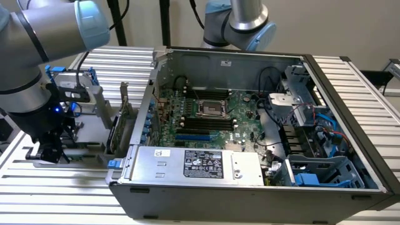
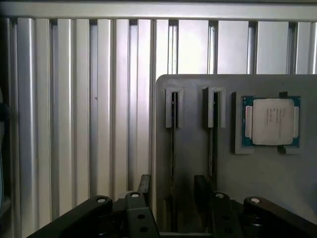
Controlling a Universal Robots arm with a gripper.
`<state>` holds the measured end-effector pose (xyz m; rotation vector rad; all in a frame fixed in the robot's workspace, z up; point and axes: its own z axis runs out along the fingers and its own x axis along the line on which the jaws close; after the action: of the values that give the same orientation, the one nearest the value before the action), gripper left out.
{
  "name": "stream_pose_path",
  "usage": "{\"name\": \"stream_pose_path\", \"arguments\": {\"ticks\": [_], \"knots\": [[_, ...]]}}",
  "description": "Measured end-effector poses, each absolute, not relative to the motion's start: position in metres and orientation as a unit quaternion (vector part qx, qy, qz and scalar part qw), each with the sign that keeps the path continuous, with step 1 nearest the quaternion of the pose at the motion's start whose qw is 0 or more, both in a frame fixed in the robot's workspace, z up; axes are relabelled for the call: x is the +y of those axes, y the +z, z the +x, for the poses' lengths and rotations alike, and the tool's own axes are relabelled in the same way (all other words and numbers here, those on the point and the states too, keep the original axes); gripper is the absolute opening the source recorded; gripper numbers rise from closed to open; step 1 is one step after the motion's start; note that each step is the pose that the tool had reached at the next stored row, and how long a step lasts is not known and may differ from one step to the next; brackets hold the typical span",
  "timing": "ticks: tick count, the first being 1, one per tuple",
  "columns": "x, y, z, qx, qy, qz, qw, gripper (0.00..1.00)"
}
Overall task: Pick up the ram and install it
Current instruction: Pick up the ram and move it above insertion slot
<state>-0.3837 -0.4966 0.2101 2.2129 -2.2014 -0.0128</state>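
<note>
The claw [image 2: 172, 191] is held open, with its fingers [image 2: 144, 186] set apart to either side of the ram [image 2: 173, 144]. The ram is seen edge-on, standing in a slot of the grey holder plate [image 2: 193, 84] on the slatted tabletop [image 2: 74, 124]. A processor chip [image 2: 272, 121] is seated in a recess of the plate nearby.

Exterior view: soft, diffuse room light, no hard shadows. PC case [image 1: 250, 206] walls shade the motherboard [image 1: 212, 124]; far corners go dim. Mild sheen on table [image 1: 56, 192] slats and arm [image 1: 44, 28]. Blue LED [image 1: 58, 110] glows on the tool. Wrist view: table [image 2: 74, 124] slats glare in bright stripes, tray [image 2: 257, 178] flat grey, gripper [image 2: 173, 187] near-black in shadow, processor [image 2: 271, 121] lid faintly reflective.
</note>
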Motion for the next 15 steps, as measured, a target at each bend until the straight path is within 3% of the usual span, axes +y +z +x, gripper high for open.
{"name": "stream_pose_path", "arguments": {"ticks": [11, 15], "knots": [[-0.497, 0.195, -0.384, -0.705, -0.007, 0.710, 0.012, 0.48], [-0.497, 0.195, -0.384, -0.705, -0.009, 0.709, 0.014, 0.39]]}}
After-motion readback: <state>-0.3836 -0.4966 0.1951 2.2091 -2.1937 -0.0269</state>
